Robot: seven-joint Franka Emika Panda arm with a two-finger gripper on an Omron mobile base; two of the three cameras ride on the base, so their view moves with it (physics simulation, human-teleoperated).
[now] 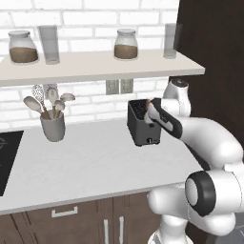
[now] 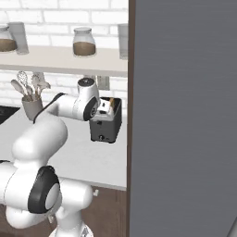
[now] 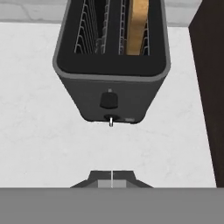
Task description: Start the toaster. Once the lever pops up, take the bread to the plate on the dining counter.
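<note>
Hand view: bread (image 3: pixel 136 26) upright in toaster (image 3: pixel 111 74) slot.

Even, bright rendered light without glare; only a soft shadow lies under the boxy dark grey toaster (image 3: pixel 111 65), everything sharp.

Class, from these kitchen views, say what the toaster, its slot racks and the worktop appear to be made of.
Toaster: probably dark matte metal or plastic; smooth, dull shell. Slot racks: look like thin grey metal wire. Worktop: pale, faintly mottled, likely stone or laminate.
</note>
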